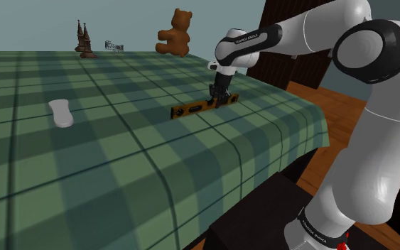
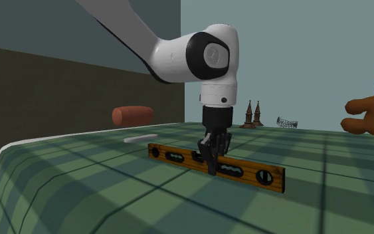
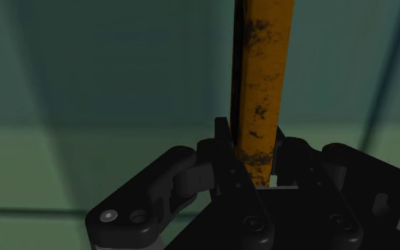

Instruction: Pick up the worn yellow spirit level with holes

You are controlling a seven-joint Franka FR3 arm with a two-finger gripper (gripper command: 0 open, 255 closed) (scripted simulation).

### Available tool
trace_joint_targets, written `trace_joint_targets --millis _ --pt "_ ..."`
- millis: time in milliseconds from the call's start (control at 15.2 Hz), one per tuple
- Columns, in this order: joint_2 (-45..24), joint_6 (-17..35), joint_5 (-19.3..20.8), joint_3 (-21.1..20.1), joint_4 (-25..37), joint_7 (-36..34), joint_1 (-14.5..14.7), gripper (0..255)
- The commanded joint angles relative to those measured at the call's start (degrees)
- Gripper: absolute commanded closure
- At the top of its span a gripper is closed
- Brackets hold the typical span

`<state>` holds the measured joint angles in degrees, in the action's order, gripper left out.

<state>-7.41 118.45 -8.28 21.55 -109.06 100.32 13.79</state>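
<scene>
The worn orange-yellow spirit level (image 1: 191,109) with dark holes stands on its long edge on the green plaid tablecloth (image 1: 106,163), near the table's right side in the shoulder view. My black gripper (image 1: 219,98) comes straight down on its middle. In the second exterior view the gripper (image 2: 212,161) clasps the level (image 2: 258,175) across its width. The wrist view has the level's scuffed top edge (image 3: 262,57) running away from between the fingers (image 3: 223,142), which press on both sides. I cannot tell whether the level rests on the cloth or hangs just above it.
A white flat object (image 1: 61,112) lies at the shoulder view's left. A brown teddy bear (image 1: 175,33), dark spire figures (image 1: 84,39) and a small wire item (image 1: 114,47) stand along the far edge. The table's edge (image 1: 312,135) drops off to the right of the level in the shoulder view.
</scene>
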Motion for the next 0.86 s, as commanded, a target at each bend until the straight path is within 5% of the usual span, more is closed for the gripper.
trace_joint_targets --millis 0,792 --pt "0.41 -1.45 0.27 0.04 1.11 -0.28 0.03 255" --pt "1.97 -8.84 1.29 0.18 7.12 -1.39 0.07 255"
